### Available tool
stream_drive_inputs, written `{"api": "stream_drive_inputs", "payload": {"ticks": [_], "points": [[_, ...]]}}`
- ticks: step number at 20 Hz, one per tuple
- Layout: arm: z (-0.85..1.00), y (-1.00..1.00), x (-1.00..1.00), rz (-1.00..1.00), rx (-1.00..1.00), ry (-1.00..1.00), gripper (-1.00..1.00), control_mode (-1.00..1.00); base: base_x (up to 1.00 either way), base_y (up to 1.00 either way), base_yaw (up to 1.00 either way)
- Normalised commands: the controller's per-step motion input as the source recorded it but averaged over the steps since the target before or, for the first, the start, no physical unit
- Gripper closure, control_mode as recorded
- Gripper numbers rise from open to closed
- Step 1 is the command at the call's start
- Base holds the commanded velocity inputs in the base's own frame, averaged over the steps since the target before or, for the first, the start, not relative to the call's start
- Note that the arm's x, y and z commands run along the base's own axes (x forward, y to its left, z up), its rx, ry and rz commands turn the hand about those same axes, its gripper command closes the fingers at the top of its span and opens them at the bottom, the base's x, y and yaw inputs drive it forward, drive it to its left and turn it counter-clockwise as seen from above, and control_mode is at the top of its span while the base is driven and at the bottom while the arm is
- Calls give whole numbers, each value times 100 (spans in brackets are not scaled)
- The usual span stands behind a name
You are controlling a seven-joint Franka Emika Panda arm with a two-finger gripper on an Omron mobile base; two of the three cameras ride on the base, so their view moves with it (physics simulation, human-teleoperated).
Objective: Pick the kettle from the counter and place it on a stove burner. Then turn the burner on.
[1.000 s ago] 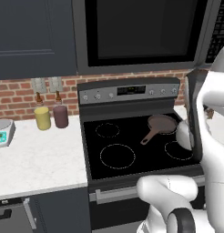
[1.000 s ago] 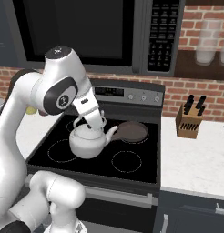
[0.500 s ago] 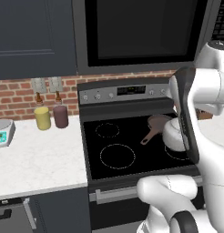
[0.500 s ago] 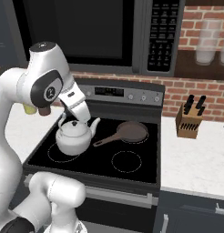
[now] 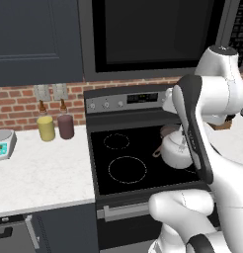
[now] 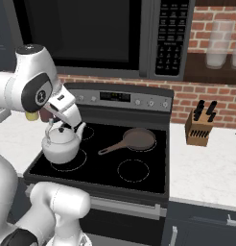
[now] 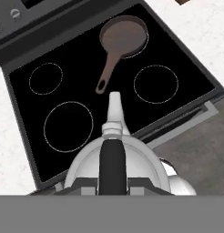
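Observation:
My gripper (image 6: 61, 126) is shut on the thin arched handle of the silvery-white kettle (image 6: 59, 147), which hangs just above the black cooktop's front left. The largest dashed burner (image 6: 76, 165) lies partly hidden behind it. From the left, the kettle (image 5: 176, 151) appears right of the burner (image 5: 127, 169), half behind my arm. In the hand view the dark handle runs between my fingertips (image 7: 88, 184), above the kettle (image 7: 118, 159); its spout points up the picture and the burner (image 7: 68, 126) lies to its upper left. The white counter (image 5: 39, 168) flanks the stove.
The brown skillet (image 6: 136, 139) sits on the back right burner, handle pointing forward-left toward the kettle. A knife block (image 6: 199, 129) stands on the right counter. A yellow jar (image 5: 45, 127), a maroon jar (image 5: 65, 126) and a scale (image 5: 2, 143) stand on the left counter.
The arm has carried the kettle leftward across the cooktop, away from the skillet and toward the front left burner. The grip on the handle stays the same.

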Motion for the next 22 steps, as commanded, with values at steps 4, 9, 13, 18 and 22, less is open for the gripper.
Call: {"api": "stream_drive_inputs", "payload": {"ticks": [4, 9, 13, 18, 22], "points": [[0, 59, 7, 14, 0, 11, 100, -100, 0, 0, 0], [-11, 49, 22, 13, 0, 7, 100, -100, 0, 0, 0], [-16, 44, 27, 12, 0, 5, 100, -100, 0, 0, 0], [-13, 27, 33, 9, 0, 5, 100, -100, 0, 0, 0], [-21, 16, 23, 4, -1, 1, 100, -100, 0, 0, 0]]}}
